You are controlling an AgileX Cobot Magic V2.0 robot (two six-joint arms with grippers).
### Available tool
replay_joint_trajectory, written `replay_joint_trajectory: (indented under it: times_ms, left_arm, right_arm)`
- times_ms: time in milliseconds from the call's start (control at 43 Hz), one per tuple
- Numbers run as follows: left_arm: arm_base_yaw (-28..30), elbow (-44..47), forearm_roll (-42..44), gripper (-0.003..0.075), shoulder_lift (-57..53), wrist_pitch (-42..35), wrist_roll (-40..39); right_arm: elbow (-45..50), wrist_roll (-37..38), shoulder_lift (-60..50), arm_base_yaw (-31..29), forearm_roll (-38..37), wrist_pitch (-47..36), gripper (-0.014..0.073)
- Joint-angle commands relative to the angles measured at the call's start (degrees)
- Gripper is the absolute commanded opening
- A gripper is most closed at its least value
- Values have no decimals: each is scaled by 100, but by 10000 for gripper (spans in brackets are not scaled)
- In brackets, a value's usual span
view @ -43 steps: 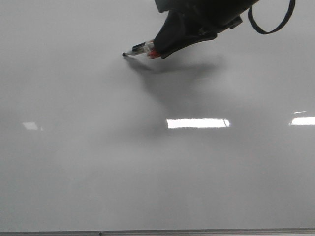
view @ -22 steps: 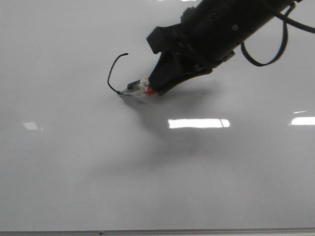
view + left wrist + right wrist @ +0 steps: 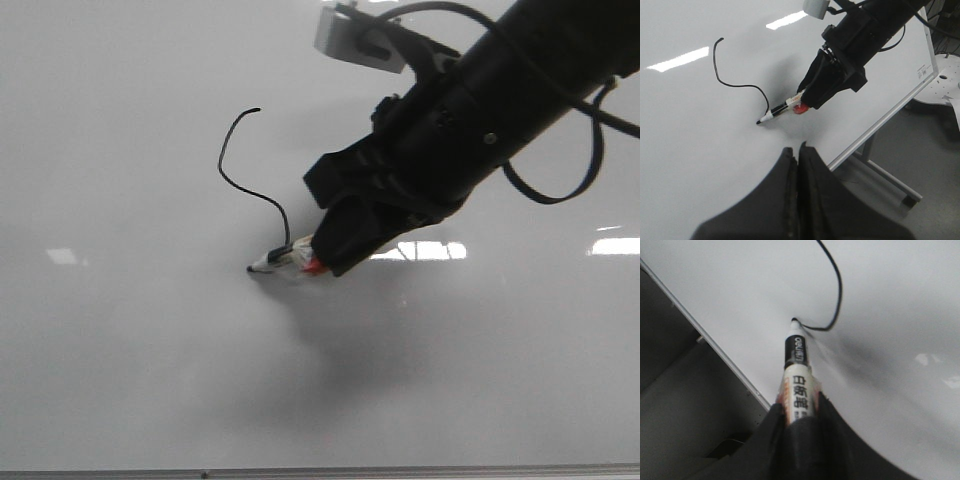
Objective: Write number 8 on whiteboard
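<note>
Your right fingers [image 3: 318, 262] squeeze the marker [image 3: 283, 257]. Just past them, the number 8 [image 3: 240, 170] is only one S-curve; both loops remain.

Whiteboard [image 3: 120, 380]: glossy pale grey-white, bright white reflections. Number 8 [image 3: 232, 165]: thin black line. Marker [image 3: 798, 382]: white, black band, red accent. Right gripper [image 3: 335, 250]: matte black.

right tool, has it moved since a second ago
Yes. In the front view the right tool with its marker has dropped down the whiteboard, from above the bright reflection to level with it.
</note>
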Motion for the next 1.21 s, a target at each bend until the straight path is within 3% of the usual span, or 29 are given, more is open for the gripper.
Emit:
replay_joint_trajectory:
  times_ms: [0, 232, 604, 906, 1069, 1185]
  left_arm:
    - [1, -170, -120, -20, 17, -408, -13]
    - [1, -170, -120, -20, 17, -408, -13]
    - [1, -170, -120, -20, 17, -408, -13]
    - [1, -170, -120, -20, 17, -408, -13]
    - [1, -170, -120, -20, 17, -408, -13]
    - [1, -170, -219, -20, 17, -475, -13]
  right_arm:
    - [-489, 1, -55, 138, 238, -138, -58]
    - [-793, 1, -120, 80, 328, -149, -58]
    - [-674, 1, -754, -750, 271, -10, -58]
    - [-1381, 1, -481, -552, 271, 40, -58]
    - [-1584, -5, -458, -390, 100, 578, -58]
    - [-1578, -77, -941, -283, -561, 1164, -58]
